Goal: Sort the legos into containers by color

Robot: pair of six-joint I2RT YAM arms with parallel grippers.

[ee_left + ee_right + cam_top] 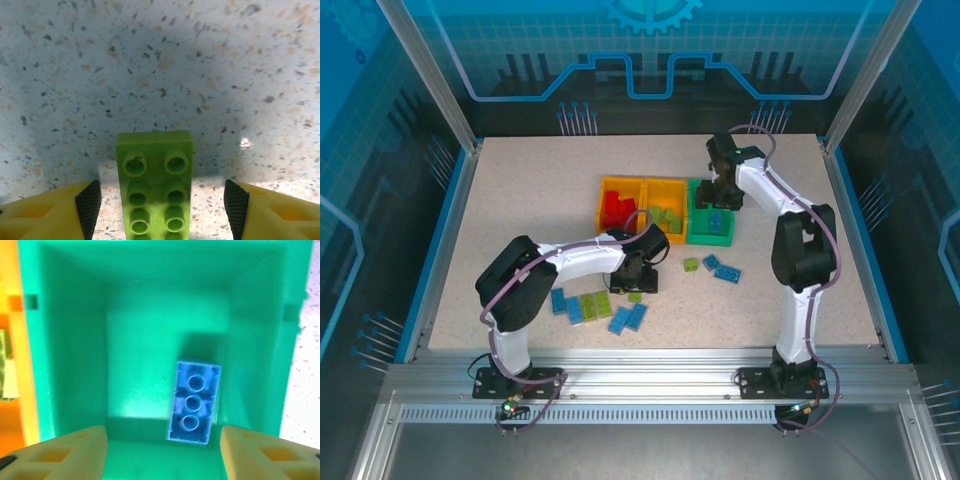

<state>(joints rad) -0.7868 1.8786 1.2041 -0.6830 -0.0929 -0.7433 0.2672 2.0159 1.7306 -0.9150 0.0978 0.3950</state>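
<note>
Left hand (160,207): fingers apart, low over the desk (150,60), straddling a light green brick (155,180). There's a gap on each side, no contact.

Right hand (162,450): fingers apart with nothing between them, above the green bin (70,340). One blue brick (194,401) lies flat on the bin floor, toward the right wall.

Top view, bins in a row mid-desk:
- left orange-yellow bin (620,181) holds red bricks (617,210)
- middle orange-yellow bin (665,183) holds light green bricks (665,215)
- the green bin is on the right

Loose on the desk:
- loose blue bricks (725,270) and a small green brick (691,265), right of the left hand
- a mixed blue/green cluster (595,308) by the left arm
</note>
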